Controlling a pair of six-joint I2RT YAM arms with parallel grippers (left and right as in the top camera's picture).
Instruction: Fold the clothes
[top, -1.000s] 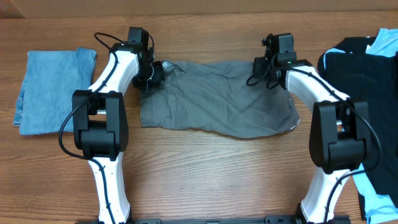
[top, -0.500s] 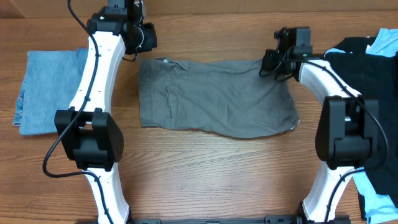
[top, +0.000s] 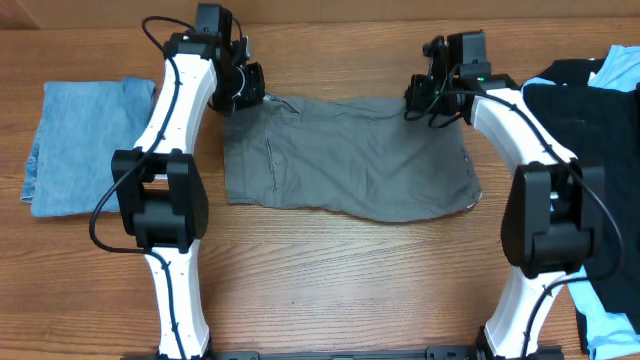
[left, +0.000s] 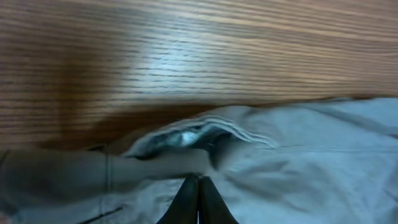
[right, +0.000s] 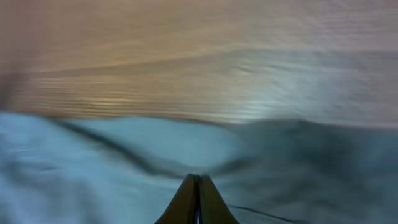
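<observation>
The grey garment (top: 350, 155) lies spread flat across the middle of the table, with a stitched pocket seam near its left end. My left gripper (top: 250, 93) is shut, its tips above the garment's far left corner. In the left wrist view the closed left gripper (left: 198, 180) is above the grey garment (left: 311, 149) just in front of a raised folded hem. My right gripper (top: 416, 95) is shut above the far right corner. In the right wrist view the closed right gripper (right: 196, 179) is above the grey garment (right: 93, 162) where creases run together. No cloth shows between either pair of jaws.
A folded denim-blue garment (top: 85, 140) lies at the left side of the table. A black garment (top: 575, 110) with light blue cloth (top: 612, 65) is heaped at the right edge. Bare wood runs along the front.
A moment ago both arms were lower, close over the grey garment. Both have risen above its far corners, jaws shut throughout. The far left corner is rumpled again.
</observation>
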